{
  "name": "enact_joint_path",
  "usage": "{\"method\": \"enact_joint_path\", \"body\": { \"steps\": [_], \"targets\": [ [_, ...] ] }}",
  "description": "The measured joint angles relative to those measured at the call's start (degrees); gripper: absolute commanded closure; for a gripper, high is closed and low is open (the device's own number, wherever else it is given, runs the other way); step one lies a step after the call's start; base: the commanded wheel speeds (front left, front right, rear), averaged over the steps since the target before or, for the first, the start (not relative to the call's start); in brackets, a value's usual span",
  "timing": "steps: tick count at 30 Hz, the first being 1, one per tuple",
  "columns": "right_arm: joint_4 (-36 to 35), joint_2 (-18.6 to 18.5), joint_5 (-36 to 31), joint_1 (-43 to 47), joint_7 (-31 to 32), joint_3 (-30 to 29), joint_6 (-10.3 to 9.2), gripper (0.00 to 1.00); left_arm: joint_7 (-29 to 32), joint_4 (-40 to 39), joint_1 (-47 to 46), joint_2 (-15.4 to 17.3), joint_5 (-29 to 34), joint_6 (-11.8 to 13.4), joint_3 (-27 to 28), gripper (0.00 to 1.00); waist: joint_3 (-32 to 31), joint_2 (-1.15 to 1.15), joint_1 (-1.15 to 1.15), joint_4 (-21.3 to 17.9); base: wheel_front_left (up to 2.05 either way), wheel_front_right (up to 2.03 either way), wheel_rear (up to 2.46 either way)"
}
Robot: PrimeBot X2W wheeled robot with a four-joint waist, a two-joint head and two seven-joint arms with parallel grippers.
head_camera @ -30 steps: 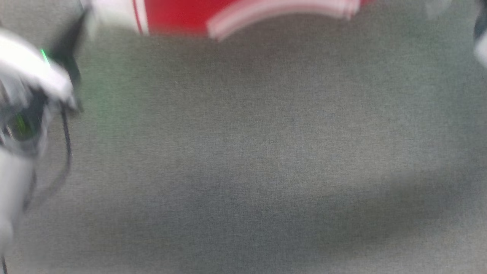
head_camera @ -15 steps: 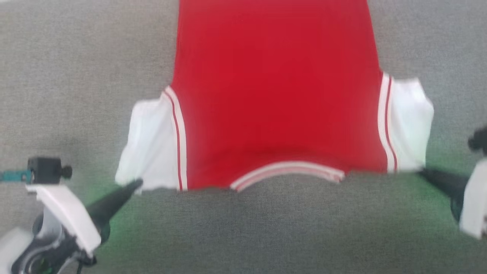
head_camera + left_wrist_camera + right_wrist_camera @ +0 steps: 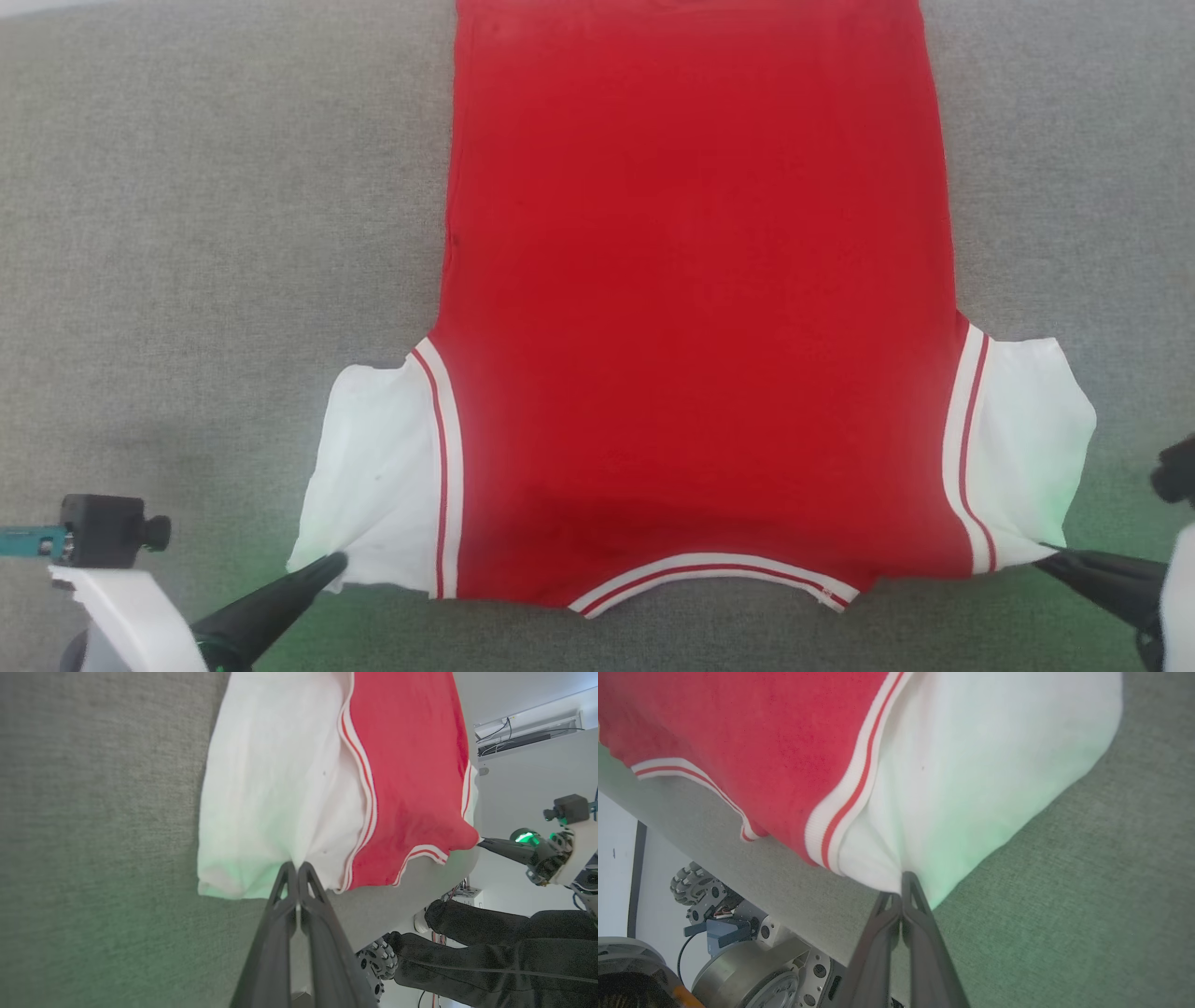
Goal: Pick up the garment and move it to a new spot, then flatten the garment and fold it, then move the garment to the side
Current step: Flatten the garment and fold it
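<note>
While the garment (image 3: 691, 327) is lying spread flat, red side up, on the grey counter (image 3: 205, 233), the left gripper (image 3: 331, 563) is pinching its white near-left corner, jaws clamped on the cloth, and the right gripper (image 3: 1043, 553) is clamping the near-right corner likewise.

Bright even light, green glow, sharp
</note>
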Motion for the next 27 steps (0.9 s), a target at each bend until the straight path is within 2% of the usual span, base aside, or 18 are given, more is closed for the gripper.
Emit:
{"method": "enact_joint_path", "body": {
  "steps": [3, 10, 15, 19, 20, 22, 23, 27],
  "targets": [
    [-1.0, 2.9, -2.8, 1.1, 2.3, -2.2, -0.01, 1.00, -0.8, -0.2, -0.3, -1.5, 0.6, 0.5, 0.0, 1.00, 0.3, 0.00, 0.00, 0.1, 0.00, 0.00, 0.00],
    [1.1, 11.0, -10.5, -1.6, 8.3, -3.5, -0.01, 1.00, 0.7, 4.7, -5.3, -7.8, 1.6, 0.9, -1.8, 1.00, 1.7, 0.00, 0.00, 0.4, 0.00, 0.00, 0.00],
    [4.3, 14.2, -17.3, -4.4, 9.8, -2.3, 0.12, 1.00, 1.1, 10.5, -8.8, -11.6, 4.2, 0.4, -3.3, 1.00, 3.1, 0.00, 0.00, 0.7, 0.00, 0.00, 0.00],
    [5.6, 15.8, -19.5, -5.3, 9.4, -1.9, 0.31, 1.00, 1.0, 13.1, -9.6, -13.1, 4.5, 0.0, -3.9, 1.00, 3.6, 0.00, 0.00, 0.7, 0.00, 0.00, 0.00],
    [5.6, 15.9, -19.8, -5.4, 9.3, -1.7, 0.31, 0.97, 0.8, 13.5, -9.7, -13.3, 4.6, -0.1, -3.9, 1.00, 3.7, 0.00, 0.00, 0.6, 0.00, 0.00, 0.00],
    [5.2, 15.8, -21.0, -6.0, 8.3, -0.7, 0.31, 0.44, 0.5, 13.9, -9.7, -13.6, 4.7, -0.3, -3.9, 1.00, 3.8, 0.00, 0.00, 0.3, 0.00, 0.00, 0.00],
    [5.3, 16.0, -21.0, -6.2, 7.8, -0.4, 0.31, 0.00, 0.1, 14.1, -9.7, -13.6, 4.7, -0.3, -3.9, 1.00, 3.7, 0.00, 0.00, 0.1, 0.00, 0.00, 0.00],
    [3.3, 15.3, -19.9, -6.6, 6.7, 1.5, 0.30, 0.00, -1.0, 14.4, -9.0, -13.7, 4.5, -0.4, -3.7, 1.00, 3.0, 0.00, 0.00, -1.0, 0.00, 0.00, 0.00]
  ]
}}
